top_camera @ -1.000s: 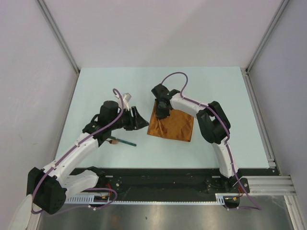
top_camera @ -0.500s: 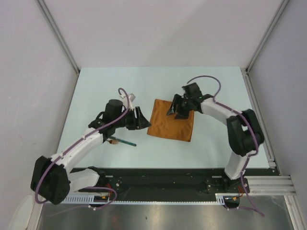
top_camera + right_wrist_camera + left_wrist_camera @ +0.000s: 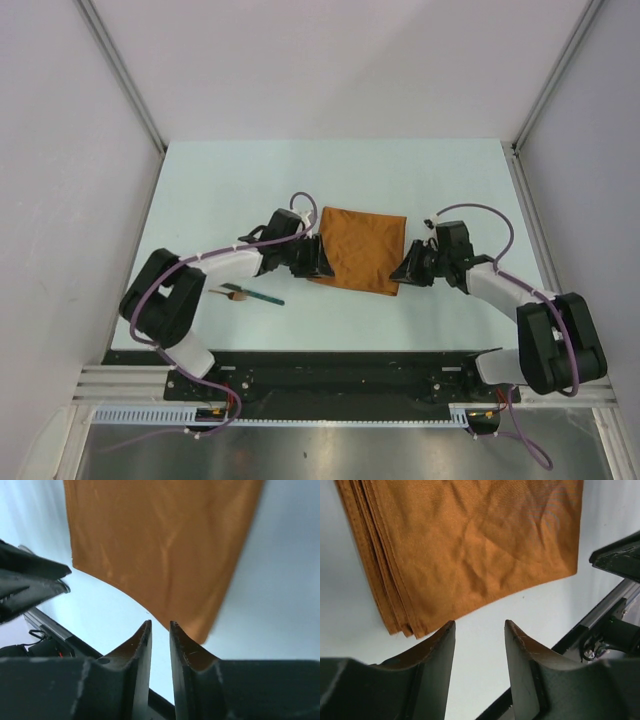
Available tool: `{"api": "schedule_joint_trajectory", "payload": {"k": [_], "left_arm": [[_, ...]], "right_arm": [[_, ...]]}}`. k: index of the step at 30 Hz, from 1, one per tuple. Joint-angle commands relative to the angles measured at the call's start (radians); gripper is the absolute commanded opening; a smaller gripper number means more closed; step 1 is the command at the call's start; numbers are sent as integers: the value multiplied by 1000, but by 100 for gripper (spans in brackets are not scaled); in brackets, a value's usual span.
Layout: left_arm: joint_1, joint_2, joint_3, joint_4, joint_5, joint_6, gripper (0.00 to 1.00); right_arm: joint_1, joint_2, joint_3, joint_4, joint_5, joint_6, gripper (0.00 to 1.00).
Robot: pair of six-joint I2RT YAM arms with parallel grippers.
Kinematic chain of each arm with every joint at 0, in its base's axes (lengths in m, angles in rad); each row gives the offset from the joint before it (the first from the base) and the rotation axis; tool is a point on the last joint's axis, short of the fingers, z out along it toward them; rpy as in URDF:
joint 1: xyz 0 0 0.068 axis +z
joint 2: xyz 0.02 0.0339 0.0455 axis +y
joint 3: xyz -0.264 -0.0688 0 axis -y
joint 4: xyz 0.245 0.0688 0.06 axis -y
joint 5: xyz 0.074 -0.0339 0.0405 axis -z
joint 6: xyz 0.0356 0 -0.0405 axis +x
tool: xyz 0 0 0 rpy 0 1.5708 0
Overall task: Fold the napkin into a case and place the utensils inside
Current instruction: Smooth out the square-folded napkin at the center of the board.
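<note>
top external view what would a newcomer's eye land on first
The rust-orange napkin, folded into a layered rectangle mid-table, stands out against the pale table. The left gripper and right gripper flank its near corners, neither holding it. Utensils lie to its left.

The left arm (image 3: 225, 265) and the right arm (image 3: 500, 287) look alike, each built of smooth white plastic links joined by bulky black motor housings. A thin purple cable (image 3: 478, 208) loops loosely along each arm, held on by small white ties. The left end effector (image 3: 479, 625) and the right end effector (image 3: 160, 624) each carry two matte black, tapered fingers (image 3: 437, 650) with faintly scuffed inner faces.
</note>
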Motion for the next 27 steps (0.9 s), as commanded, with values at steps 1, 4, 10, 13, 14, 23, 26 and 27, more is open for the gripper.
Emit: {"api": "schedule_joint_trajectory", "payload": {"k": [1, 4, 10, 13, 14, 23, 26, 27], "left_arm": [[-6, 73, 46, 96, 11, -46, 46], [-4, 118, 58, 69, -41, -40, 46], [29, 165, 53, 15, -118, -32, 46], [37, 168, 41, 10, -138, -29, 46], [36, 168, 41, 4, -140, -28, 46], [32, 98, 61, -59, -212, 17, 46], [34, 58, 96, -4, -128, 17, 52], [34, 55, 119, 47, -106, -3, 53]], "right_arm": [[-74, -8, -58, 139, -142, -14, 17], [-78, 20, -86, 219, -183, -5, 13], [-76, 69, -149, 332, -205, 33, 13], [-78, 90, -169, 337, -196, 24, 13], [-81, 93, -173, 341, -192, 25, 13], [-104, 130, -150, 326, -205, 9, 14], [-131, 92, -88, 320, -215, 24, 27], [-137, 84, -68, 320, -200, 21, 35]]}}
